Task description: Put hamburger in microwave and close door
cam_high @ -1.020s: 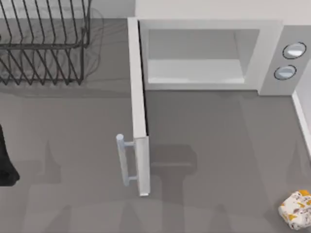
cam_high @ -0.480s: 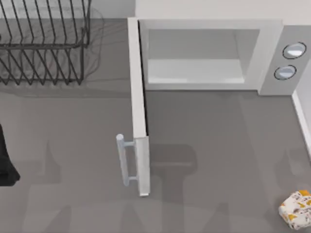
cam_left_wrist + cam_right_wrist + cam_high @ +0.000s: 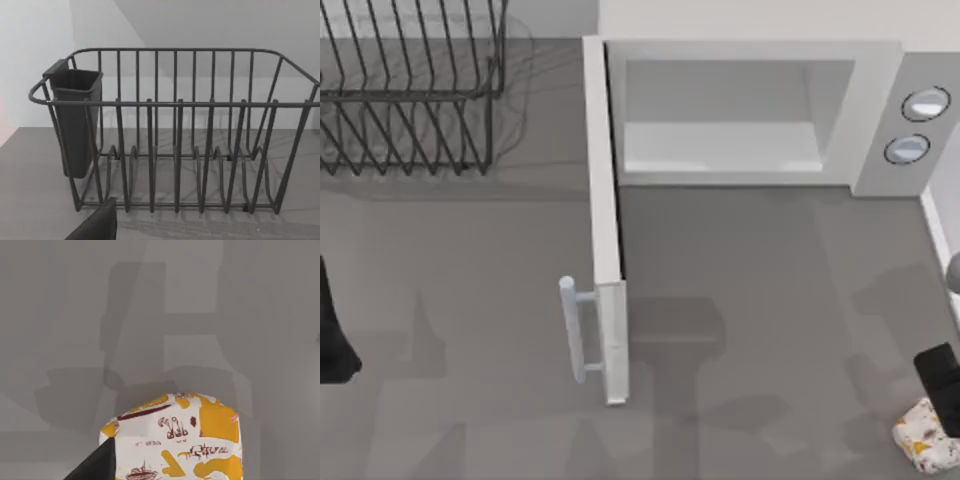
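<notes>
Overhead camera looks down; right wrist hangs close over hamburger (image 3: 177, 437), perhaps above it.

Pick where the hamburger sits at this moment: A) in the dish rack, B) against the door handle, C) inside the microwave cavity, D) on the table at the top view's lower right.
D: the hamburger lies on the table at the lower right, beneath the right arm; the microwave cavity is empty.

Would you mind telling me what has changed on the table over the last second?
The right arm has come into the top view at the right edge, just above the hamburger. The hamburger, the microwave, its open door, the dish rack and the left arm stayed put.
</notes>
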